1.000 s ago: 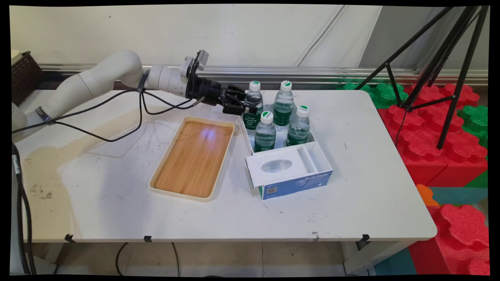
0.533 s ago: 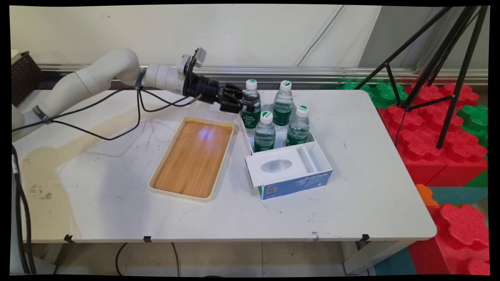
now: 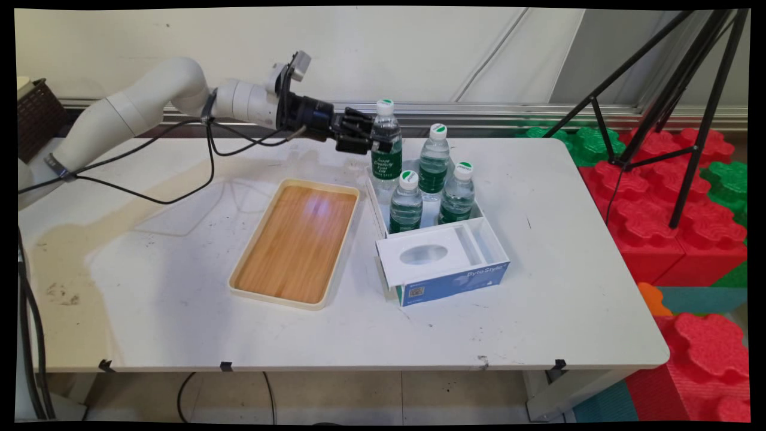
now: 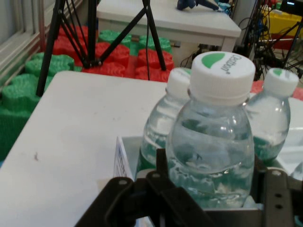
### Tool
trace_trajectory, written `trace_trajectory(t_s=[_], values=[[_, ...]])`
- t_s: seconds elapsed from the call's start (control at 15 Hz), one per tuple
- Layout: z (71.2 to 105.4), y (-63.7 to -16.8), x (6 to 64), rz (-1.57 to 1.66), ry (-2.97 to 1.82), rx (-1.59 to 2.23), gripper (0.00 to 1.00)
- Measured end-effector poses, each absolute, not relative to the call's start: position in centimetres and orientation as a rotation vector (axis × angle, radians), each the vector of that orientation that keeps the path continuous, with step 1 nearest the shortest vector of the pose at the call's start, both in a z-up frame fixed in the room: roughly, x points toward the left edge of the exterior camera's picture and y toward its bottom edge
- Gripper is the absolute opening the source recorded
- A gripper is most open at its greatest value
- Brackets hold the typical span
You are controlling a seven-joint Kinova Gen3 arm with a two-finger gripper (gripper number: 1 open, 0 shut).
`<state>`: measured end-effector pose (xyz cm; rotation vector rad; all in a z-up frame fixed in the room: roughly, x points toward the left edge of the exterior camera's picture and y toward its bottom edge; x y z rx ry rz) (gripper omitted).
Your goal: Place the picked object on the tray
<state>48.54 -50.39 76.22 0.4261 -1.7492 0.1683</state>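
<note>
In the main view, the black gripper (image 3: 378, 141) was clenched on a water bottle (image 3: 386, 143) at upper centre of the frame, gripping its clear body above the green label, the bottle upright with its base about level with the rim of the white box (image 3: 479, 230) it hung over. Full of water, it probably handled fairly heavy, its thin plastic wall yielding and slick, so the ribbed body below the shoulder looked the soundest hold. Three more bottles (image 3: 434, 160) stood in the box just right and below, close enough to be knocked. A wooden tray (image 3: 297, 240) lay left of centre on the white table (image 3: 568, 251). In the hand view, the held bottle (image 4: 210, 142) filled the centre between the black fingers (image 4: 163, 165), white cap on top, two other bottles (image 4: 278, 113) just behind it.
</note>
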Motion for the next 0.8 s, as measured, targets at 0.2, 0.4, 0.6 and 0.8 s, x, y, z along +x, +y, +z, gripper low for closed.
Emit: trace_trajectory(t_s=[0.2,0.4,0.6,0.8], values=[[77.6,-50.4,48.8,0.175,-1.733,0.417,0.00],[79.2,-50.2,49.1,0.179,-1.717,0.408,0.00],[80.4,-49.5,49.5,0.179,-1.712,0.398,0.00],[81.1,-48.2,50.5,0.179,-1.726,0.384,0.00]])
